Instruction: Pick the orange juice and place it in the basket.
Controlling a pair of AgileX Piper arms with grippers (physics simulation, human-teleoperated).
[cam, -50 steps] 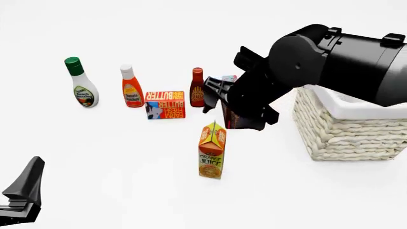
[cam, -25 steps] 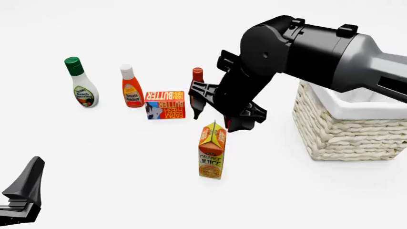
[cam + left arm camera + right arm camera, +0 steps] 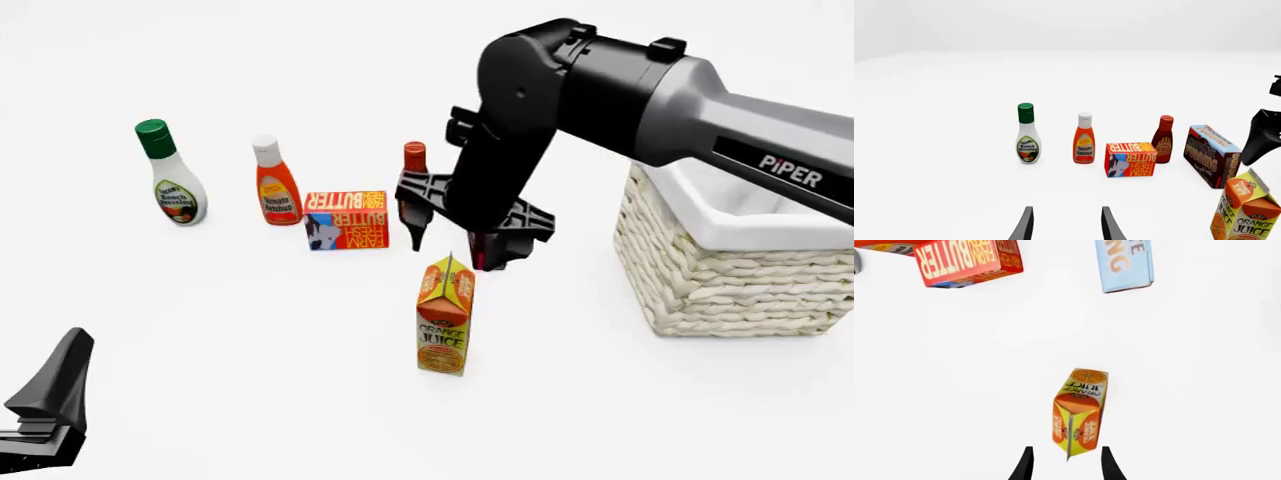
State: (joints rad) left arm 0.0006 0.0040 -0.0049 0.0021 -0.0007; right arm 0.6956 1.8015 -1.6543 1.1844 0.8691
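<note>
The orange juice (image 3: 445, 318) is a gable-top carton standing upright near the middle of the table; the left wrist view catches it at its edge (image 3: 1247, 212). My right gripper (image 3: 454, 253) points straight down just above the carton's ridge, open, with one finger on each side. In the right wrist view the carton's top (image 3: 1079, 412) lies just beyond the fingertips of the right gripper (image 3: 1066, 465), untouched. The basket (image 3: 727, 290), woven with a white cloth lining, stands to the right. My left gripper (image 3: 1066, 227) rests low at the near left corner (image 3: 47, 405), open and holding nothing.
Behind the carton stand a ranch dressing bottle (image 3: 171, 182), a ketchup bottle (image 3: 276, 185), a butter box (image 3: 347, 220) and a BBQ sauce bottle (image 3: 414, 160). A chocolate pudding box (image 3: 1211, 155) sits behind the right arm, hidden from the front view.
The right arm has swung left and turned its gripper downward, so the open fingers now hang directly over the carton's top. The left arm and all groceries stayed put.
</note>
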